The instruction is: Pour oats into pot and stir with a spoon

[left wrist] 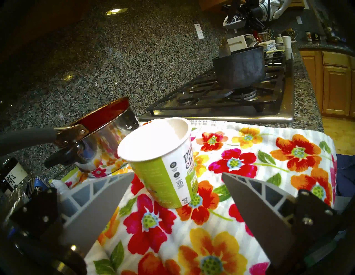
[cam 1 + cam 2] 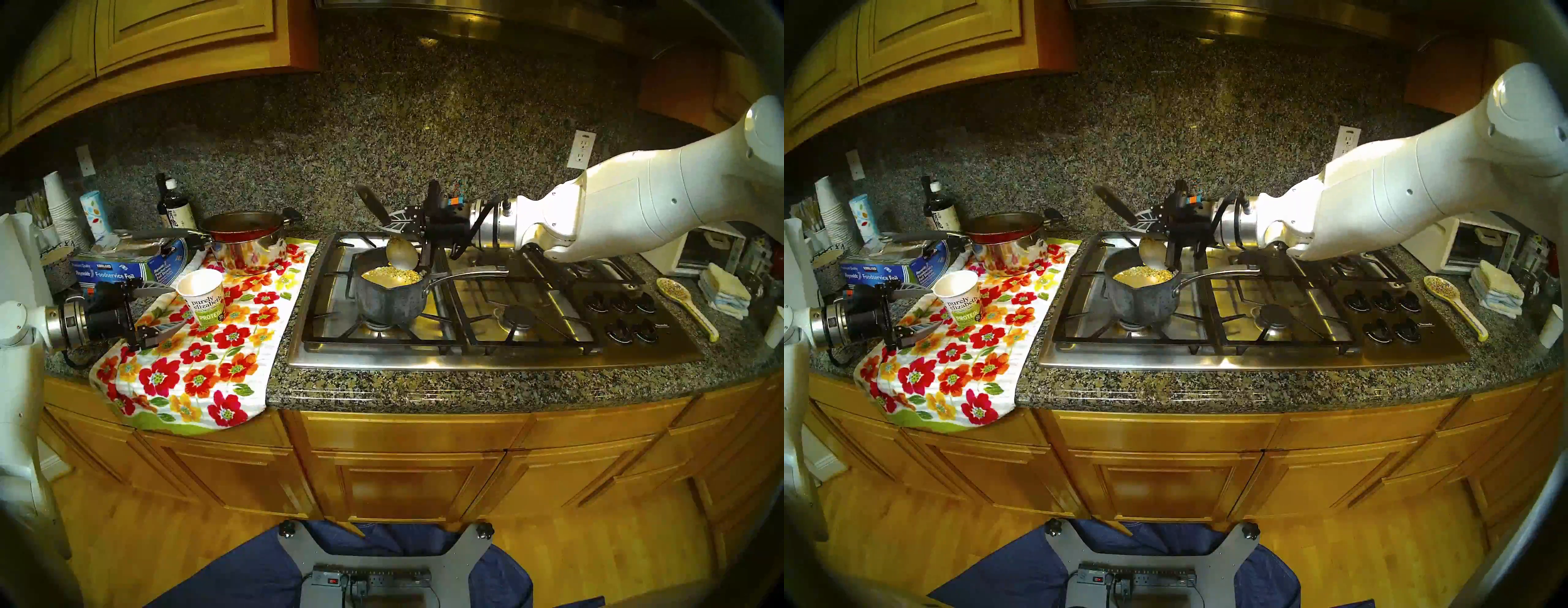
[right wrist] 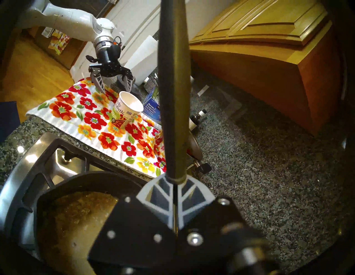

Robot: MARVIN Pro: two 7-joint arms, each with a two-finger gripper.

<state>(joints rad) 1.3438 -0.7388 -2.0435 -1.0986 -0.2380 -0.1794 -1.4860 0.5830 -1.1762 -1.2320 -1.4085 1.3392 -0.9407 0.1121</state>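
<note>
The right gripper point(image 2: 392, 220) pinches the black handle of the spoon point(image 2: 401, 253), whose silver bowl hangs inside the pot point(image 2: 390, 297); the lower edge of the bowl shows right at the food's surface, so contact with the oats point(image 2: 392, 274) cannot be told. The pot sits on the front left burner of the stove point(image 2: 488, 352), its thin handle pointing right across the grate. In the right wrist view the gripper's black body covers much of the pot and the spoon's bowl is out of sight. The left gripper point(image 2: 167, 308), fingers spread wide, hovers beside the upright paper cup point(image 2: 203, 303) on the floral towel point(image 2: 191, 373), which drapes over the counter edge. Open granite lies in front of the stove.
</note>
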